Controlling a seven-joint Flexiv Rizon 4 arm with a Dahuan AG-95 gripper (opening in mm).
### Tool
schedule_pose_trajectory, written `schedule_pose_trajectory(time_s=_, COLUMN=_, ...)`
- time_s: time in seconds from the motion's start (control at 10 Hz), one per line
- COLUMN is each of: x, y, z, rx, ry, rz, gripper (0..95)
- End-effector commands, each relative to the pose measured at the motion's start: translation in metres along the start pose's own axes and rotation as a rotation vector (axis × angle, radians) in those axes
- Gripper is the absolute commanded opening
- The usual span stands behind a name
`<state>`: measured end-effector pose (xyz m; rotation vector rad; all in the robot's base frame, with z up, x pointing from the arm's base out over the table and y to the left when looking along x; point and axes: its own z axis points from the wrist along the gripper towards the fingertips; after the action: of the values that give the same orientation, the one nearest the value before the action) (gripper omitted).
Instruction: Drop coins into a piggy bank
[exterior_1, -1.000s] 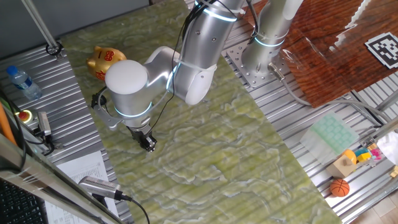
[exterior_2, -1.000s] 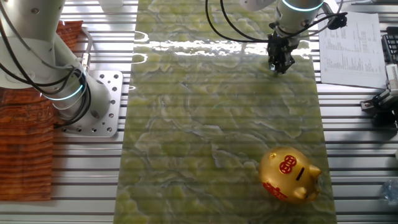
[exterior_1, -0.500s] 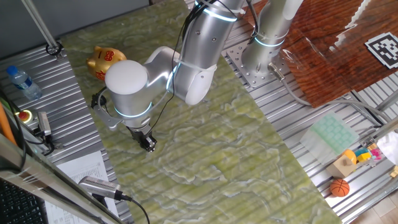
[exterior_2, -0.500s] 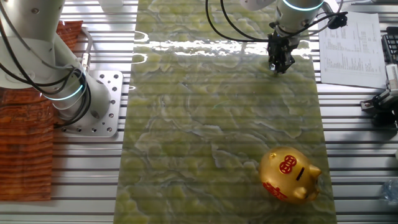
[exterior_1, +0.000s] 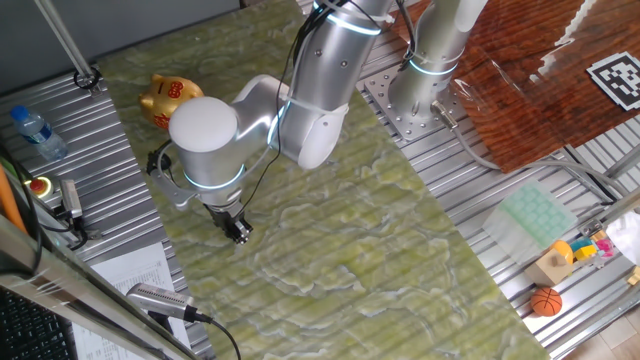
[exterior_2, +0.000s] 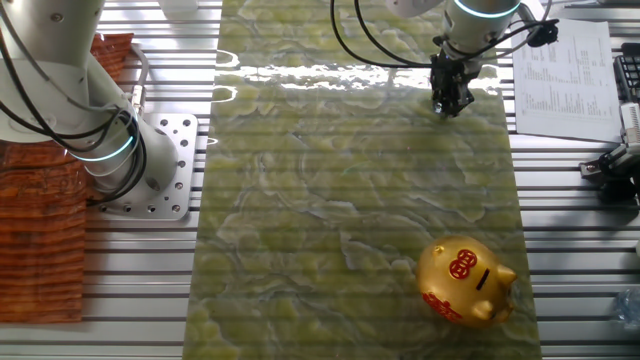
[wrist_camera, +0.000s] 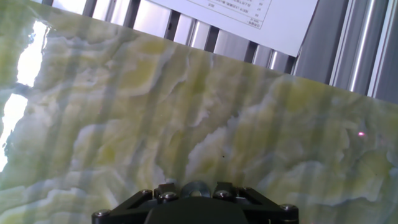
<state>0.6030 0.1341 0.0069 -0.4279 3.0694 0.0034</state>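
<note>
Seemingly a coin (wrist_camera: 196, 187) is pinched in the gripper (exterior_2: 449, 104); the piggy bank (exterior_2: 466, 281), at 6 o'clock, is not yet reached

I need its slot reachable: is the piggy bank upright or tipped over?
Upright: the piggy bank stands on the mat with its dark slot on top, facing up.

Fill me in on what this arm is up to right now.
The gripper is down at the green mat, near its edge by the paper sheet, seemingly going for a coin. In the hand view a small grey disc sits between the gripper's fingertips, possibly that coin; whether it is gripped can't be told. The gold piggy bank stands untouched at the mat's other end, well away from the gripper.
</note>
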Motion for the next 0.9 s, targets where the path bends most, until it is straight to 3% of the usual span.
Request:
schedule_pose_trajectory(time_s=0.1, x=-0.001, y=0.0, z=0.0, rx=0.005, ry=0.003, rz=0.003, gripper=19.0)
schedule_pose_trajectory(time_s=0.3, x=-0.001, y=0.0, z=0.002, rx=0.005, ry=0.002, rz=0.004, gripper=19.0)
schedule_pose_trajectory(time_s=0.4, x=-0.002, y=0.001, z=-0.003, rx=0.002, ry=0.021, rz=0.013, gripper=19.0)
schedule_pose_trajectory(time_s=0.5, x=-0.002, y=0.001, z=-0.006, rx=0.009, ry=0.021, rz=0.017, gripper=0.0)
schedule_pose_trajectory(time_s=0.8, x=-0.002, y=0.001, z=-0.011, rx=0.028, ry=0.024, rz=0.017, gripper=0.0)
schedule_pose_trajectory(time_s=0.9, x=-0.001, y=0.0, z=-0.015, rx=0.054, ry=0.038, rz=-0.002, gripper=0.0)
